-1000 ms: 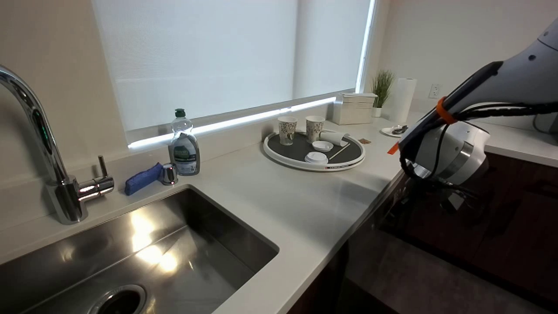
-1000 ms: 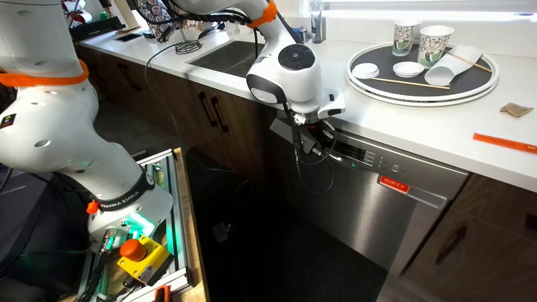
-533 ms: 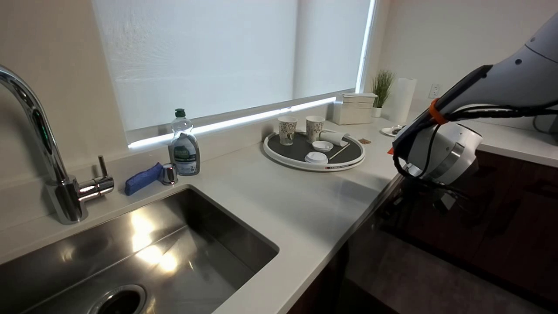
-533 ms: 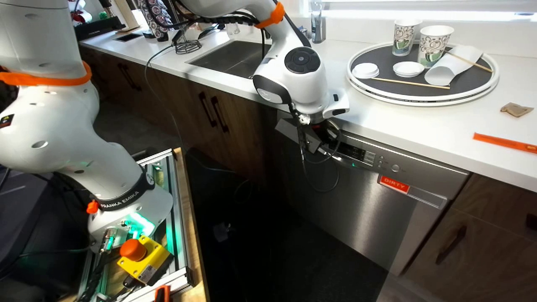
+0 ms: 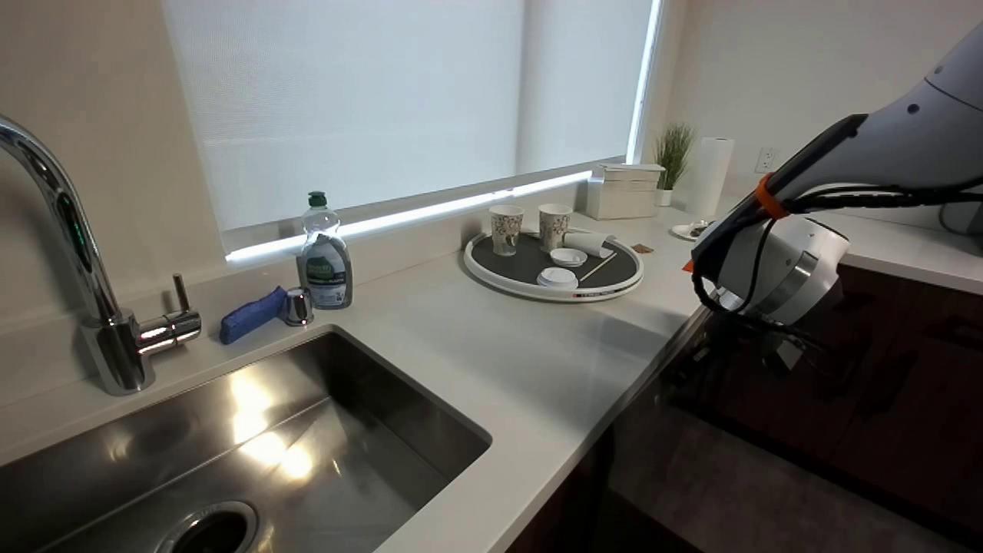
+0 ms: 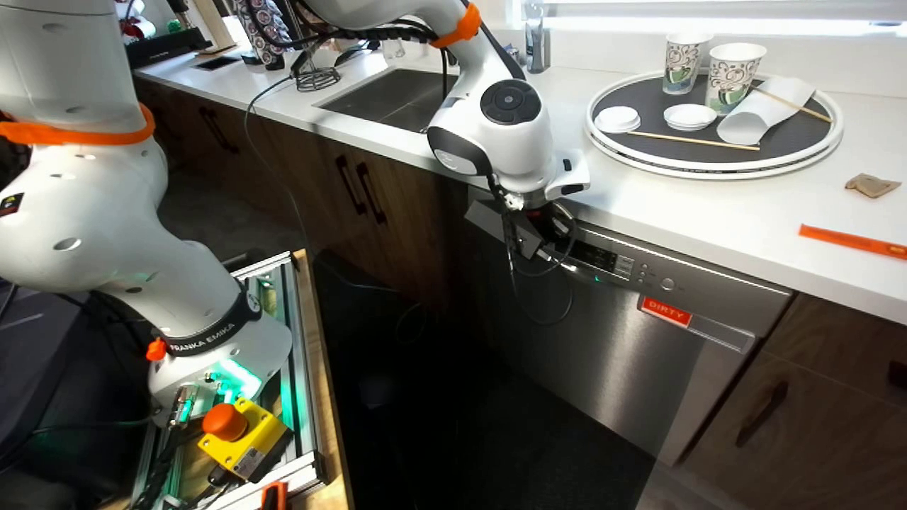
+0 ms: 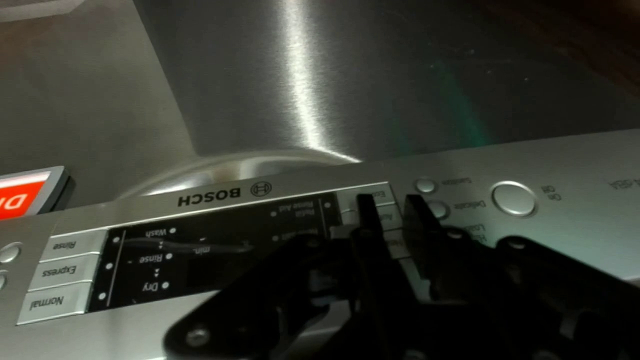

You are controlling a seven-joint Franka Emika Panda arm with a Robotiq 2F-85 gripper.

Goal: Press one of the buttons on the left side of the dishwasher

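Note:
The dishwasher [image 6: 602,354] has a stainless front with a control panel along its top, under the counter. In the wrist view its panel stands upside down. Three flat buttons on the panel's left side show there: Eco [image 7: 384,194], Auto [image 7: 392,215] and one below, partly covered. Round buttons sit beside them: Sanitize [image 7: 426,186], Delicate [image 7: 438,209] and On/Off [image 7: 514,198]. My gripper [image 7: 390,201] is part open and empty. One finger [image 7: 367,210] lies across the flat buttons, the other partly over Delicate. I cannot tell whether the fingertips touch the panel.
The white countertop [image 6: 708,212] overhangs the panel, close to the wrist. A round tray [image 6: 602,145] with cups and lids stands on it. A red DIRTY sign [image 6: 665,312] is on the dishwasher door. A loose cable loop [image 6: 569,301] hangs from the wrist.
Over the first half second the arm shifted slightly in toward the dishwasher front. Since then it has not visibly moved.

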